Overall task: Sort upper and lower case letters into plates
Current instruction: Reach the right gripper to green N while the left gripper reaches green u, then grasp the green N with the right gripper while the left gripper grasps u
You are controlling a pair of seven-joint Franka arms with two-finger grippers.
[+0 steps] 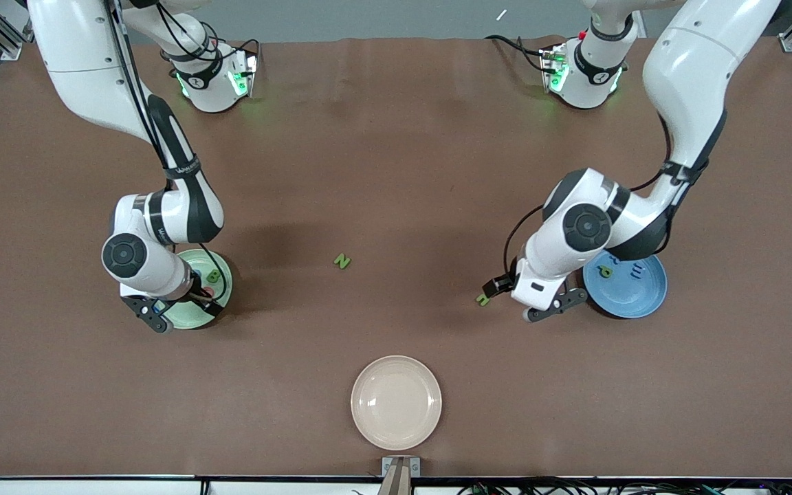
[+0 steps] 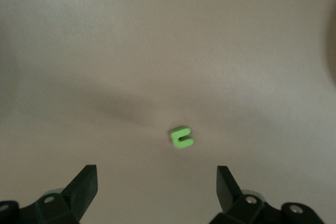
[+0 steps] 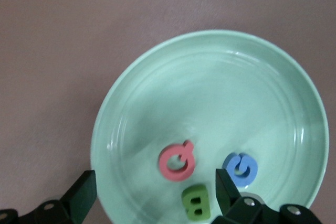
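Right end effector [image 3: 152,195] spread over pale green plate [image 3: 157,77] | left end effector [image 2: 157,187] spread over small green letter [image 2: 181,137] on counter [image 1: 396,137]

A round shallow pale green plate [image 3: 157,82] held a pink letter Q [image 3: 178,161], a blue letter G [image 3: 241,168] and a dark green letter B [image 3: 196,202], while the round shallow blue plate [image 1: 636,297] carried a green letter [image 1: 605,272] and two darker blue ones [image 1: 635,271]. On the plain brown table cover [image 1: 396,158] lay a green letter N [image 1: 342,260] and a bright green lowercase n [image 2: 181,137], and the round empty plate [image 1: 396,402] was cream-beige. Both arms were white with black joints, their finger pads [image 2: 84,186] black, and green lights glowed on the bases [image 1: 238,82].
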